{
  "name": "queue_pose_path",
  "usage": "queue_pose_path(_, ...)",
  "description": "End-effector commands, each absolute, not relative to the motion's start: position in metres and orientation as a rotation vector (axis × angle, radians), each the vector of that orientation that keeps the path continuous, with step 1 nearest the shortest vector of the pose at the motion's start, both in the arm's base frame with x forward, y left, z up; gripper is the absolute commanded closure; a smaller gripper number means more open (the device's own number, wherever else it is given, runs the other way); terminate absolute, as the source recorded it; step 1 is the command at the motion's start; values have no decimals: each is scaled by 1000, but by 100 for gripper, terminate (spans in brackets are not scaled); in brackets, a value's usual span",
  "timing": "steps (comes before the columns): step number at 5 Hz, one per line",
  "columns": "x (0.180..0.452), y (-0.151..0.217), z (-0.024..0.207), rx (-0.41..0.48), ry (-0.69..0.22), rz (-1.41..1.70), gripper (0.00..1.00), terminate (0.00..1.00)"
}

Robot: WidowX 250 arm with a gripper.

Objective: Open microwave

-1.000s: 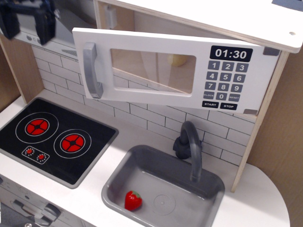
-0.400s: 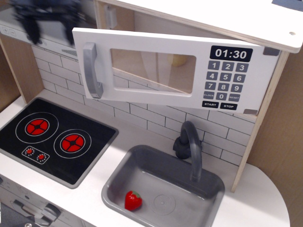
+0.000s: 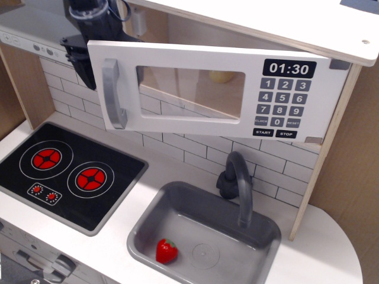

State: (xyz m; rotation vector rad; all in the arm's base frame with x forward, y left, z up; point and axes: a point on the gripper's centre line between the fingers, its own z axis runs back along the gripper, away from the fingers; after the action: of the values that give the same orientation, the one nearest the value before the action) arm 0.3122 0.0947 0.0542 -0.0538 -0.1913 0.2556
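The microwave [image 3: 237, 77] is seen mounted high in the toy kitchen, above the tiled back wall, with its white door [image 3: 207, 89] hinged at the right and already swung partly outward, so that the pale wooden cavity and a yellowish object [image 3: 222, 76] inside are seen through the clear window. The grey vertical handle [image 3: 112, 93] is carried at the door's free left edge.

Compared with a second ago, the pincer [image 3: 83, 56] has been brought from the far upper left corner across to the door's left edge, and it is now placed just behind and beside that edge, above the handle. Over the same interval the door's free edge has been shifted slightly to the left and downward in the view, which is judged to mean that the door is being pushed further open from behind. The pincer's dark fingers [image 3: 80, 65] are partly hidden by the door, so how far apart they stand cannot be told, nor whether anything is held between them; contact with the door's back edge is likely but is not clearly shown.

The task is judged to be well advanced: the door is off its frame, and only a wider swing is needed.

Below, the stove top [image 3: 65, 171], the grey sink [image 3: 177, 201] with a strawberry [image 3: 166, 251] in it, and the faucet [image 3: 237, 183] are left untouched on the white surface [image 3: 320, 260].
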Motion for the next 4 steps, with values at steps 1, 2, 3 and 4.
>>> queue_pose_path(1, 242, 56, 57, 15, -184, 16, 0, 0)
queue_pose_path(2, 221, 28, 58, -19, -142, -27, 0, 0)
queue_pose_path(3, 213, -8, 64, -76, -87, -75, 0, 0)
queue_pose_path(4, 213, -44, 65, -119, -70, -109, 0, 0)
